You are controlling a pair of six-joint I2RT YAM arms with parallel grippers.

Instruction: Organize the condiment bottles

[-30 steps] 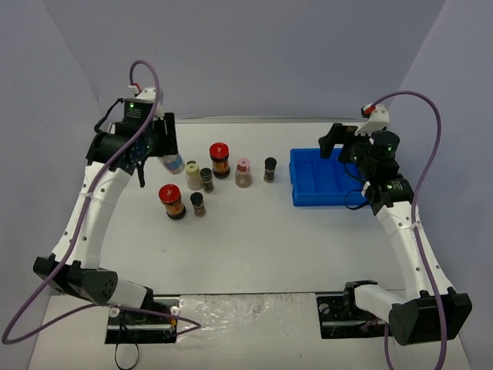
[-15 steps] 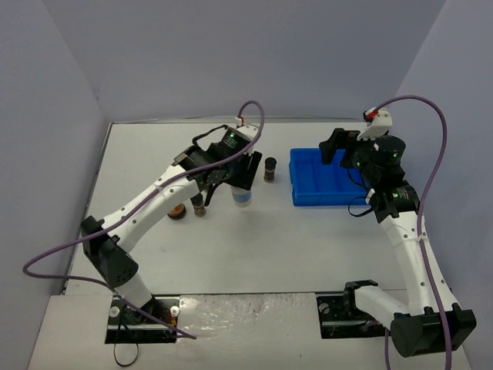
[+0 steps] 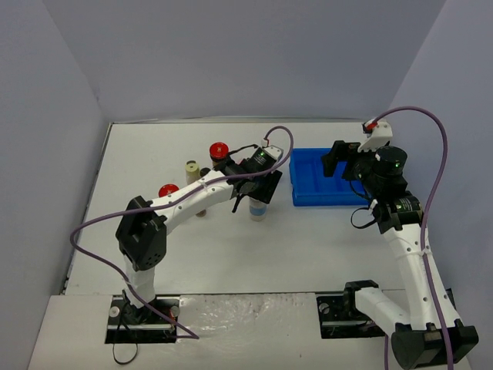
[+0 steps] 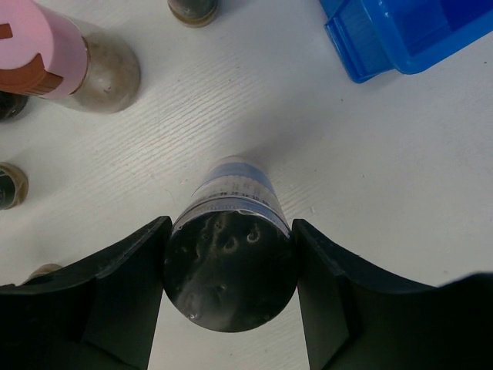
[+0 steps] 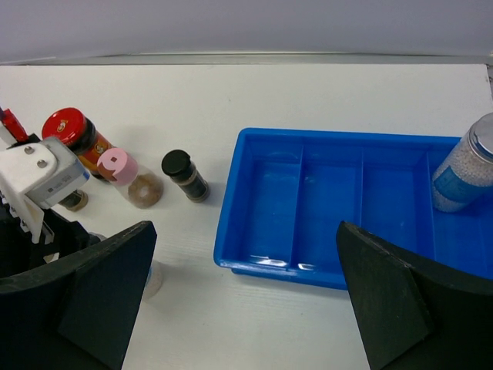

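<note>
Condiment bottle in hand: a blue-labelled jar with a silver lid, upright just off the blue tray's near-left corner, which lies at 2 o'clock of it in the top view. Whether its base touches the table or hangs just above, I cannot tell.
Left gripper: clamped on the bottle from above, one finger at 9 o'clock and one at 3 o'clock of the lid (a grip high on the jar, likely so the label end can go down into a slot first).
Right gripper: jaws spread wide with nothing between them, hovering high above the tray's near side, apparently parked out of the way.
Matching jar: stands in the tray compartment at the 3 o'clock end of the right wrist view; no bottles show in the other three.
Waiting bottles: red-lidded jar, pink-capped jar and tiny black-capped jar stand on the table, with a cream jar and a second red lid from 9 to 11 o'clock of the held bottle.
Step judged: carrying like to like, toward the tray.
Risk: clipping the tray rim on entry.
</note>
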